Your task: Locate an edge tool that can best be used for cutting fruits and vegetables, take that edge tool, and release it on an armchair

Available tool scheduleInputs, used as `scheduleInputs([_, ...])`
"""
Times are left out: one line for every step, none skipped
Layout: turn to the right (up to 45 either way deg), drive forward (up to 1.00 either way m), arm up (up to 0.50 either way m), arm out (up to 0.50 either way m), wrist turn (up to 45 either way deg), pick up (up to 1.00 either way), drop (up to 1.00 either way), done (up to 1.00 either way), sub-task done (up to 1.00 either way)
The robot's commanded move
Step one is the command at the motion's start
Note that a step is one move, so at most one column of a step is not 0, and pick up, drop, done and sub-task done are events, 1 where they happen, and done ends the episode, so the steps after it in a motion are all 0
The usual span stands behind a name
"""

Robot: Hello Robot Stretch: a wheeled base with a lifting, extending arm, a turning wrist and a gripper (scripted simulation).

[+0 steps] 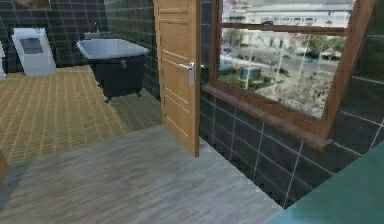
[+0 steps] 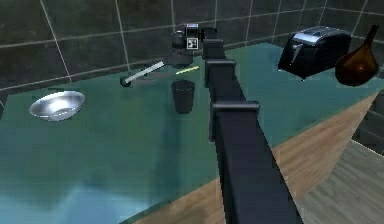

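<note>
In the arm side view my arm [image 2: 235,130] reaches out over a teal countertop [image 2: 100,160] toward the dark tiled wall. The gripper [image 2: 178,48] sits at the arm's far end, left of the white marker squares [image 2: 191,38]. Just below it a thin pale sliver [image 2: 185,71] lies on the counter; it is too small to name as a knife. A grey finger of my gripper with a dark rounded end reaches out to the left of that. I cannot tell whether the gripper holds anything.
On the counter are a dark cup [image 2: 183,97], a silver bowl [image 2: 57,105], a toaster [image 2: 312,50] and a brown vase [image 2: 362,58]. The forward view has an open wooden door [image 1: 178,70], a dark bathtub [image 1: 115,62], a large window [image 1: 285,55] and grey plank floor [image 1: 130,185].
</note>
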Motion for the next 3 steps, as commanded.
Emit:
scheduleInputs([0.0, 0.0, 0.0, 0.0, -45.0, 0.0, 0.0, 0.0, 0.0])
scheduleInputs([0.0, 0.0, 0.0, 0.0, -24.0, 0.0, 0.0, 0.0, 0.0])
scheduleInputs([0.0, 0.0, 0.0, -0.48, 0.0, 0.0, 0.0, 0.0, 0.0])
